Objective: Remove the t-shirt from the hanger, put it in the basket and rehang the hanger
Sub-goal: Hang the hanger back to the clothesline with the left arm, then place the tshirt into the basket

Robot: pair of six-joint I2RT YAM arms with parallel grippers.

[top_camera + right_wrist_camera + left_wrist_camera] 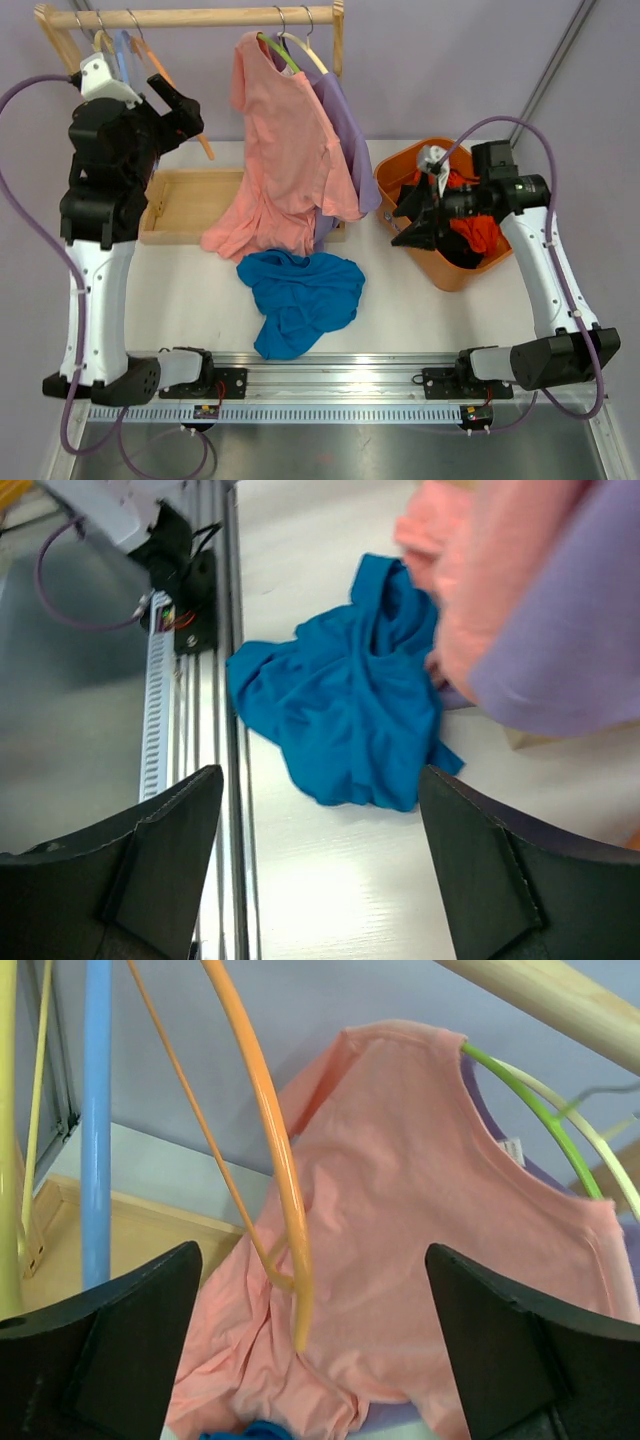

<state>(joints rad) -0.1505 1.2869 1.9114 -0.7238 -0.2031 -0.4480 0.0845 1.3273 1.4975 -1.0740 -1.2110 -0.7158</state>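
Blue t-shirt [298, 298] lies crumpled on table, well below left tool [180, 108].

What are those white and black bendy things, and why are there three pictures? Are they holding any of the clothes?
Those are two robot arms bolted to a table. One picture looks down from above; the other two come from little cameras on each arm's wrist. The left gripper is up by the wooden rail, near an empty orange hanger. The right gripper is above an orange basket. Both have their jaws wide open and hold nothing. A pink t-shirt and a purple t-shirt hang on hangers. A blue t-shirt lies crumpled on the table, and a wooden tray sits behind it.
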